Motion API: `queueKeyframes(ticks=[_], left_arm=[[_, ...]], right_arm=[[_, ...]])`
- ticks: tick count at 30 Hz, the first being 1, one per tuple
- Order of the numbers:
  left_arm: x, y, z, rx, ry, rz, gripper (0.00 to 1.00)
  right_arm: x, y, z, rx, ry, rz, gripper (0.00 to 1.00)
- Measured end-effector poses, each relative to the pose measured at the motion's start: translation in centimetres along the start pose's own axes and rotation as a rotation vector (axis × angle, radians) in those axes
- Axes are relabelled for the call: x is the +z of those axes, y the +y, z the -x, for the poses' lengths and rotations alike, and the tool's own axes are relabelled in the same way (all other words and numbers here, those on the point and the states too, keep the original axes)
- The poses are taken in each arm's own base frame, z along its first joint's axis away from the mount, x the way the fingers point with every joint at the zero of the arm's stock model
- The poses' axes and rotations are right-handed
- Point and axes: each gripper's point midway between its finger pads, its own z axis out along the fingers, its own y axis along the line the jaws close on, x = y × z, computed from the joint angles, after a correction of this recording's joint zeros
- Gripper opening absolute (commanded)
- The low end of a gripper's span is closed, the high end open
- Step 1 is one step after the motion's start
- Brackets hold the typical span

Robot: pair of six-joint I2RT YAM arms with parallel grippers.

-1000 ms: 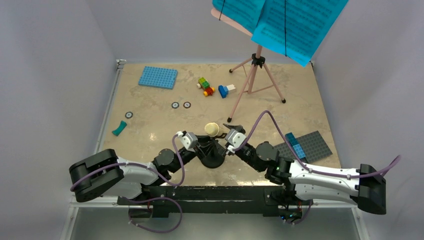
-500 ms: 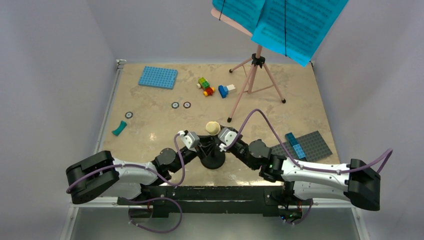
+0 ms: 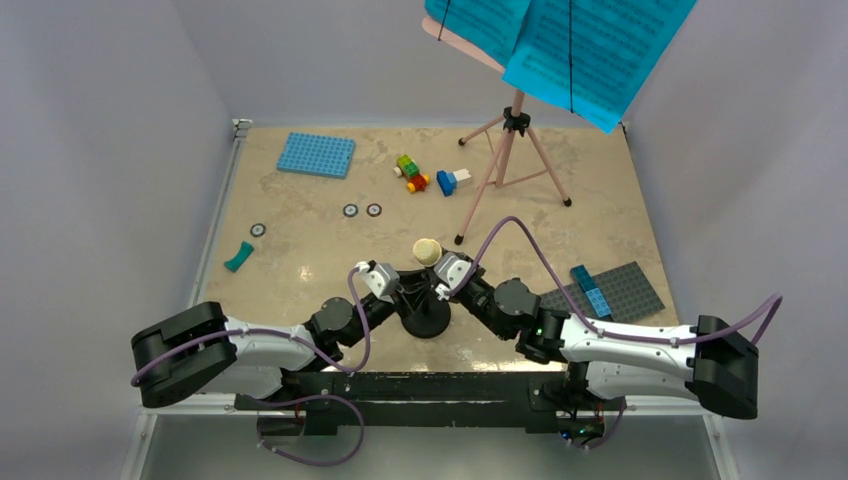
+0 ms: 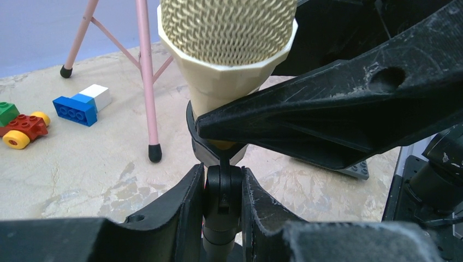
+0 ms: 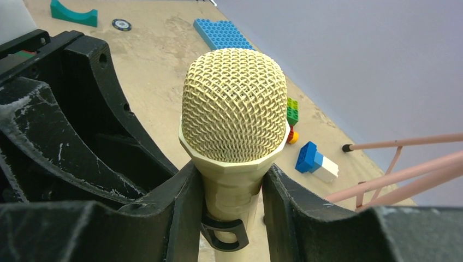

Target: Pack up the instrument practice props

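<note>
Near the front of the worktop (image 3: 300,250), the black mic stand (image 3: 426,318) stood upright on its round base, between the two arms. The left claw (image 4: 223,183) was closed tight on the thin black post of the mic stand, one finger on each side. Just above it, the right claw (image 5: 232,191) was closed around the cream mic (image 5: 235,109), right under its mesh head. Its fingers (image 5: 177,202) touched the mic on both sides. The mic sat head up in the clip at the top of the mic stand.

The step in hand looked like taking the mic out of the mic stand. The left claw seemed to be there to stop the mic stand from tipping. Next, the right claw would likely need to pull the mic straight up and out of the clip, slowly, while the left claw held firm. If the clip was tight, the whole mic stand might lift too.

Farther back, some bricks (image 3: 412,172) lay loose. At the far side stood the pink music stand (image 3: 512,150) on three legs, with the blue pages (image 3: 590,50) on it. Neither was packed yet.
</note>
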Motion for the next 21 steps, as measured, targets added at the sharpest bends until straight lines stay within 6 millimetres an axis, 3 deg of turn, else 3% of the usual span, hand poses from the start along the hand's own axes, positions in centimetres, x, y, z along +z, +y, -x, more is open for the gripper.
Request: queueKeyframes(ticks=[10, 15, 20, 21], left_arm=[[-0.1, -0.1, -0.1, -0.001, 0.004, 0.012, 0.00], [-0.7, -0.2, -0.3, -0.001, 0.004, 0.004, 0.00], [-0.8, -0.3, -0.2, -0.002, 0.000, 0.002, 0.00], [-0.8, -0.3, -0.1, -0.003, -0.005, 0.001, 0.07]], right_arm=[[-0.5, -1.2, 0.2, -0.004, 0.006, -0.071, 0.00], [-2.4, -8.3, 0.7, -0.043, 0.041, -0.363, 0.00], [-3.9, -10.5, 0.7, -0.041, 0.074, -0.468, 0.00], [-4.2, -10.7, 0.6, -0.037, 0.083, -0.472, 0.00]])
